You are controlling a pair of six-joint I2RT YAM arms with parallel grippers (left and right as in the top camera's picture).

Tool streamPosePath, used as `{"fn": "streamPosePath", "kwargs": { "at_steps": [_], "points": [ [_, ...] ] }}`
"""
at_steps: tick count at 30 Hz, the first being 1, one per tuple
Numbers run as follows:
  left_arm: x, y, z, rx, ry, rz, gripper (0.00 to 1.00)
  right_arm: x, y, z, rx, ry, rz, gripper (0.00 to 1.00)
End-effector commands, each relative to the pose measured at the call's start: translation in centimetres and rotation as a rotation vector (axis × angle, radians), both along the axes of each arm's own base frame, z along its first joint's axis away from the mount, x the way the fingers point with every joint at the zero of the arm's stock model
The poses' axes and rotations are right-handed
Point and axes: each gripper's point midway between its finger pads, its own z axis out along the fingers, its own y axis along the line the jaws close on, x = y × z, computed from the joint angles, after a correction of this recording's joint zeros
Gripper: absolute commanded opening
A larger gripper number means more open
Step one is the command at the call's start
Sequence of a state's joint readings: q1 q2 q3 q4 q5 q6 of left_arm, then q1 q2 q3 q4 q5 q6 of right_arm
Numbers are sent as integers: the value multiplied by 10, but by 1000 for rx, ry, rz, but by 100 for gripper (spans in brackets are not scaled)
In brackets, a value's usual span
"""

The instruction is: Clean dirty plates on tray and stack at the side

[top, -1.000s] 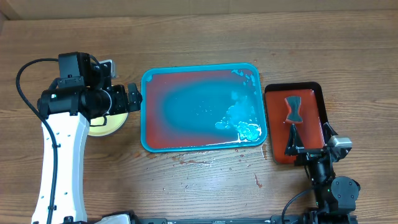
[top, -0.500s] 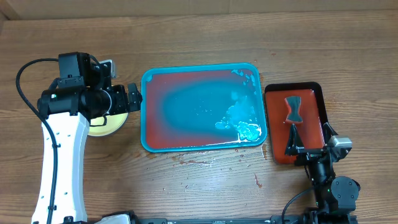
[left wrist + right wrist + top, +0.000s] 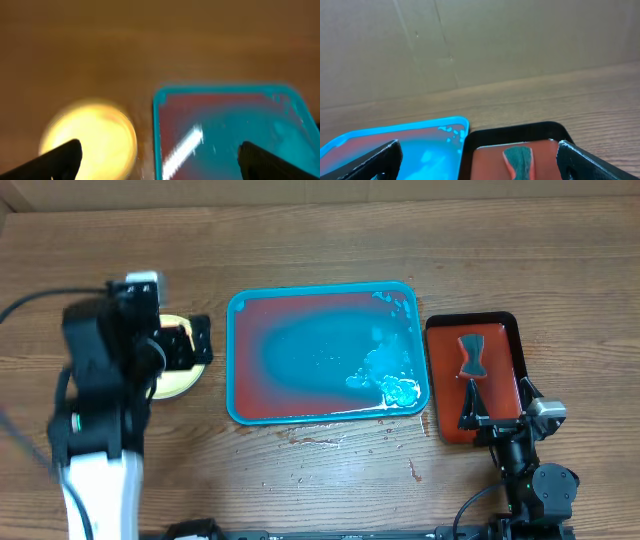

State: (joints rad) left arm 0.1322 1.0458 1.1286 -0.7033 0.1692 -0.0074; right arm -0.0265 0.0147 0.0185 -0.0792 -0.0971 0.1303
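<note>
Plates (image 3: pixel 181 385) beside tray (image 3: pixel 232 365), left tool (image 3: pixel 160 150) spread

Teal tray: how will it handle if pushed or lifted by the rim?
The teal tray looks rigid and flat, so probably slides rather than tips. Its inner surface is wet with foam, so likely slippery, and tilting may spill. The droplets on the table could ease sliding.

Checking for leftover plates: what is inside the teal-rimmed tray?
The tray holds only blue foamy liquid over its reddish floor. A yellow plate lies outside, left of it, partly covered by the left arm.
</note>
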Motion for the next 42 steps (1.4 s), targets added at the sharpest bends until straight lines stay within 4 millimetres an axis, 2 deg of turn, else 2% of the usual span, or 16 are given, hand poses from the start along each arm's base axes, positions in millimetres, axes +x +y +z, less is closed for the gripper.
{"fn": "streamPosePath", "kwargs": {
  "at_steps": [1,6,8,15,20,27,32,39,42],
  "points": [
    [-23,0,-12,60,-99,-5,100,0,-1,-2,-1,-4,-8,100],
    [-42,-2,-27,83,-278,-1,100,0,-1,-2,-1,-4,-8,100],
    [-53,-4,-40,95,-368,-1,100,0,-1,-2,-1,-4,-8,100],
    [-75,-10,-61,95,-518,-6,100,0,-1,-2,-1,-4,-8,100],
    [-84,-14,-61,108,-589,-15,100,0,-1,-2,-1,-4,-8,100],
    [-86,-14,-63,137,-702,-6,100,0,-1,-2,-1,-4,-8,100],
    [-82,-14,-78,141,-696,-13,100,0,-1,-2,-1,-4,-8,100],
    [-80,-14,-121,153,-555,-26,100,0,-1,-2,-1,-4,-8,100],
    [-80,-13,-122,147,-551,-21,100,0,-1,-2,-1,-4,-8,100]
  ]
}}
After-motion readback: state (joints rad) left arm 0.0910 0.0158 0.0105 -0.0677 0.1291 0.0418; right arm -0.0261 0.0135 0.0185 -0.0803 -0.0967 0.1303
